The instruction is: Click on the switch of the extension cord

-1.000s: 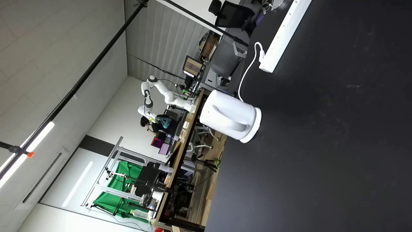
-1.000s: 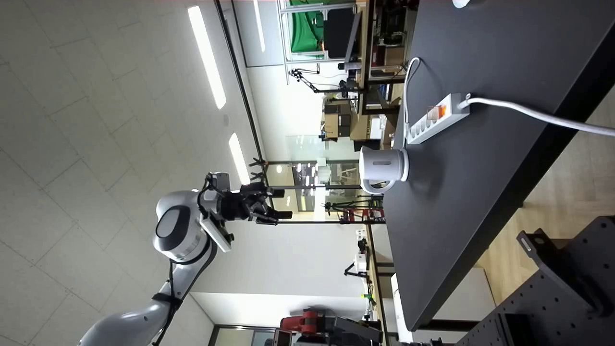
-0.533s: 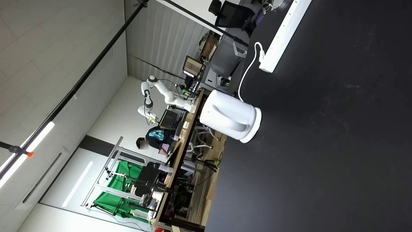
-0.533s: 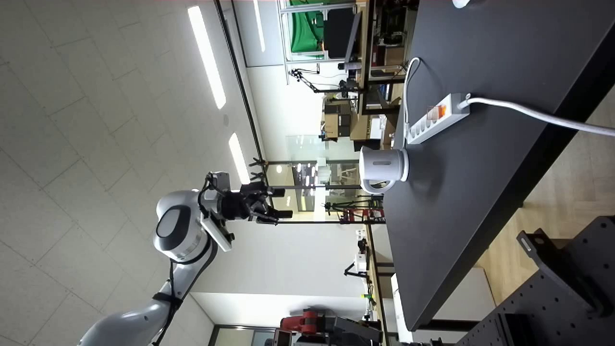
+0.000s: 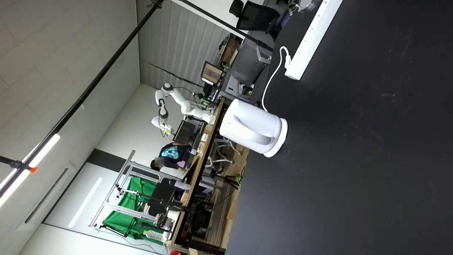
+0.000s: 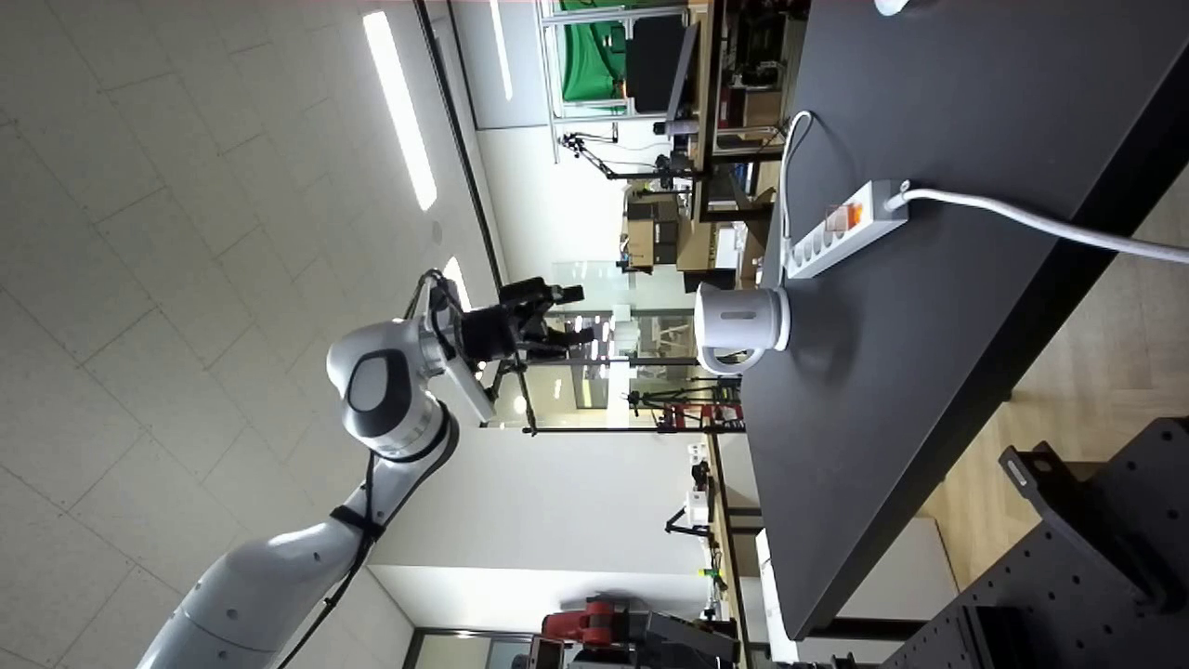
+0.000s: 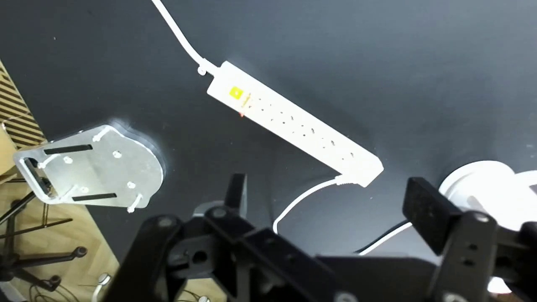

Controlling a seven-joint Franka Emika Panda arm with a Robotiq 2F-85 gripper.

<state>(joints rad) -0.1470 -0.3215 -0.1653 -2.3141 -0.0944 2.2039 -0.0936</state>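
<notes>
The extension cord (image 7: 293, 123) is a long white power strip lying on the dark table. It also shows in both exterior views (image 5: 313, 40) (image 6: 847, 232). Its switch (image 7: 236, 92) looks yellow in the wrist view and orange in an exterior view (image 6: 855, 216). It sits at the end where the thick white cable enters. My gripper (image 6: 583, 316) is open and empty, high above the table and apart from the strip. In the wrist view my fingers (image 7: 329, 205) are wide apart, and the strip shows beyond them. The gripper is out of view in an exterior view where only the strip's side shows.
A white kettle (image 5: 251, 127) stands near the strip's far end from the switch; it also shows in the wrist view (image 7: 495, 197). A thin white plug cable (image 7: 302, 196) runs from that end. A metal plate (image 7: 100, 167) lies near the table edge. Both exterior pictures stand sideways.
In the last half second my gripper has moved down nearer the table and toward the strip's side. The strip and kettle have not moved. A person in the background has shifted.
</notes>
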